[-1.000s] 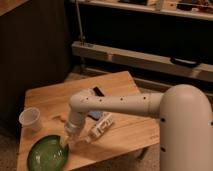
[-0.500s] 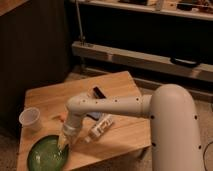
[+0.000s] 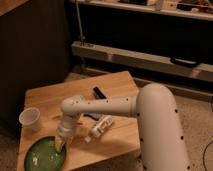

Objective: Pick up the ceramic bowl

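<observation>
The ceramic bowl is a wide, shallow, glossy green dish at the front left corner of the wooden table. My white arm reaches from the right across the table. My gripper points down at the bowl's right rim, touching or just above it. The near part of the bowl is cut off by the bottom edge of the view.
A small translucent whitish cup stands left of the gripper, behind the bowl. A white bottle lies on its side under my arm. A small black object lies farther back. Dark shelving and a metal rail stand behind the table.
My gripper has moved down and slightly left, closer to the bowl's right rim. The bowl has shifted slightly left; the cup and bottle have not moved.
</observation>
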You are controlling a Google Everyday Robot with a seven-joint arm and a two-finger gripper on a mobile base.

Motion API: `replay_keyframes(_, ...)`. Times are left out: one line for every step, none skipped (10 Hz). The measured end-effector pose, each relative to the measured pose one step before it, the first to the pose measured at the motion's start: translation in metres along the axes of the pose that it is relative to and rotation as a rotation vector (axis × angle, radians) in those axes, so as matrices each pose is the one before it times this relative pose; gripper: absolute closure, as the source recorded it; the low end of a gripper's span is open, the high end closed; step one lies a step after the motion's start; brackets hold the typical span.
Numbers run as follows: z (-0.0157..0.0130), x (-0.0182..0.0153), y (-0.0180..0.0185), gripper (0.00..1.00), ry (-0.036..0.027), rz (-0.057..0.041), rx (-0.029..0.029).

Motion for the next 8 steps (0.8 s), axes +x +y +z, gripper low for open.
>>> replay_keyframes(-0.00467,-0.00076,-0.00288,0.96,0.00280,0.00764,-0.00356)
replay_keyframes(-0.00902,-0.00224,-0.00450,0.98,0.00284,0.00793,0.00413)
replay_keyframes(-0.01343,-0.00109,-0.00757,0.98,0.00930,0.01009,0.01520)
replay_keyframes(-0.01809,-0.00536,-0.01008,0.98,0.00149,-0.00148,0.00746)
replay_keyframes(-0.02096,-0.00315,-0.01531,0.98,0.00959,-0.00664,0.00920)
replay_keyframes(-0.01910,-0.00423,-0.01475,0.98,0.00027,-0.00949,0.01100)
replay_keyframes(-0.02099,-0.00444,-0.01436,0.98,0.00064,-0.01046,0.01887)
replay_keyframes(-0.01811,-0.00409,-0.01257,0.98,-0.00147,-0.01059,0.01981)
